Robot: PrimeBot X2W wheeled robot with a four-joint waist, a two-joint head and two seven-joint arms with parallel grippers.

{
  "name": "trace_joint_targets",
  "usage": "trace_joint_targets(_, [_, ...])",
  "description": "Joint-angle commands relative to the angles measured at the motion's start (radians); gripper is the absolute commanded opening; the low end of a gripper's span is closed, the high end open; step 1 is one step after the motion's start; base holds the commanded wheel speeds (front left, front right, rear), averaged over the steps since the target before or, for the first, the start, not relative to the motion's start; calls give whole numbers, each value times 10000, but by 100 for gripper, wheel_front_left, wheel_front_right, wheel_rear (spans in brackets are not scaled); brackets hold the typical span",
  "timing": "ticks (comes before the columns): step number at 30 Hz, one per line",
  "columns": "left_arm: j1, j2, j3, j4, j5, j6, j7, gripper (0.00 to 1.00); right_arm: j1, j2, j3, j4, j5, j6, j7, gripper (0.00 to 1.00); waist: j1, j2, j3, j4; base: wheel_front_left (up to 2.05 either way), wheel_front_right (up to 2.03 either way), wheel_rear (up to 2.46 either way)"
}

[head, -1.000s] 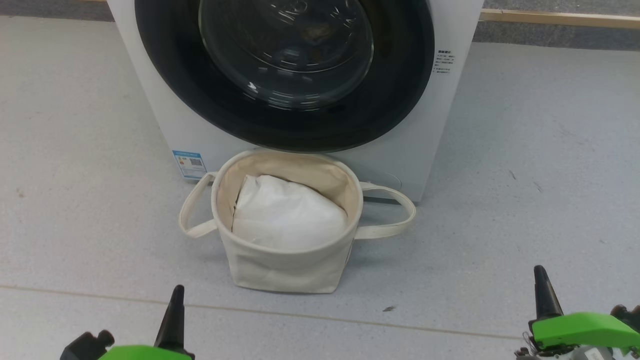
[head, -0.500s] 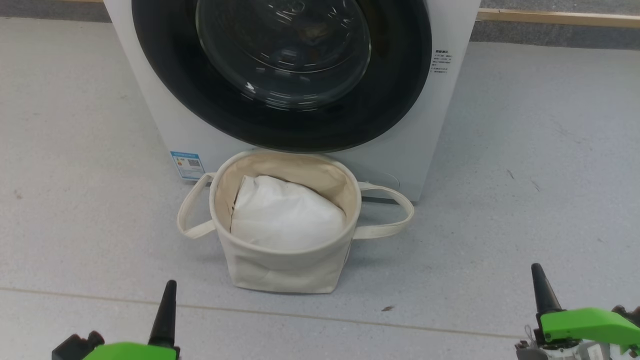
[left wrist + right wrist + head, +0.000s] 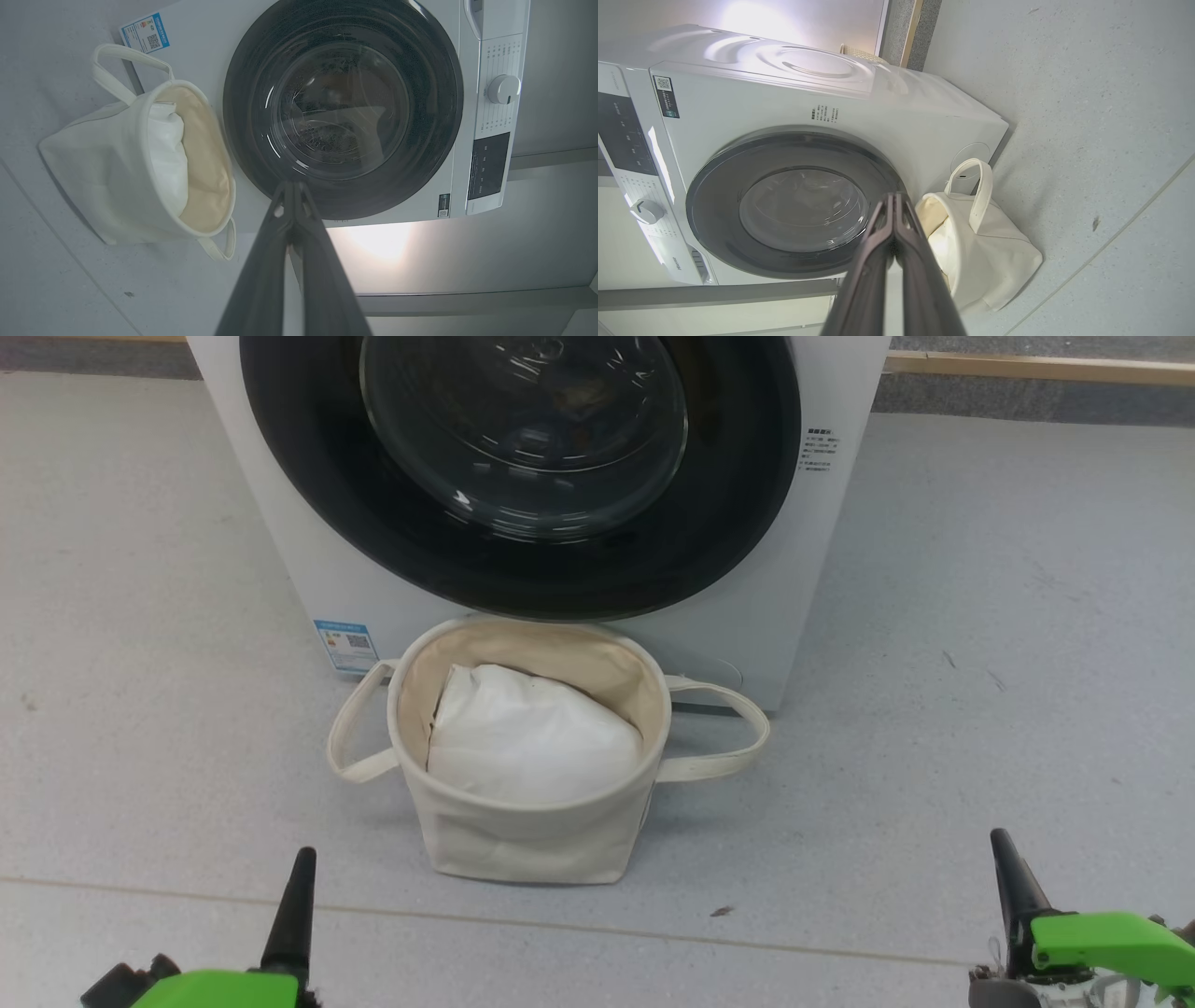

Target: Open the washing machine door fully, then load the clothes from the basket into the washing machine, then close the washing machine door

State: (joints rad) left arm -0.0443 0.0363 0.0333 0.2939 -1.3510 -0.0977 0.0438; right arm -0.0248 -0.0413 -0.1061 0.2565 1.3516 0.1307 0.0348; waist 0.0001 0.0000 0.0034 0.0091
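The white washing machine (image 3: pixel 280 532) stands ahead with its black-rimmed glass door (image 3: pixel 518 476) shut flat against the front, as the left wrist view (image 3: pixel 343 107) and right wrist view (image 3: pixel 794 205) also show. The cream basket (image 3: pixel 523 840) sits on the floor right before it, with white clothes showing inside. My left gripper (image 3: pixel 297 905) and right gripper (image 3: pixel 1008 877) hang low, well short of the basket. Both are shut, fingertips together and empty (image 3: pixel 290 186) (image 3: pixel 893 198).
Grey floor with a thin seam line (image 3: pixel 794 947) runs across in front of me. A wooden strip (image 3: pixel 1036 369) lies along the wall at the back right. The machine's control panel and dial (image 3: pixel 502 88) sit at its top.
The head view has drifted slightly, shifting machine and basket a little left. The left gripper has moved a bit left and up in the picture; the right one has barely moved.
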Motion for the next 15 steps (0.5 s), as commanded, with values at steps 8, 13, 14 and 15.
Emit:
trace_joint_targets(8, [-550, 124, 538, -416, -1172, -190, 333, 0, -675, -157, 98, -215, 1200, 0, 333, 0, 0, 0, -1, -38, 0, 0, 0])
trace_joint_targets(13, [-578, 129, 622, -438, -1620, -234, 448, 0, -722, -158, 72, -185, 1661, 0, 453, 0, 0, 0, -2, -55, 0, 0, 0])
trace_joint_targets(14, [-585, 130, 643, -443, -1732, -246, 476, 0, -734, -158, 66, -178, 1777, 0, 483, 0, 0, 0, -2, -59, 0, 0, 0])
trace_joint_targets(15, [-592, 131, 665, -449, -1845, -257, 505, 0, -745, -159, 59, -170, 1893, 0, 513, 0, 0, 0, -2, -63, 0, 0, 0])
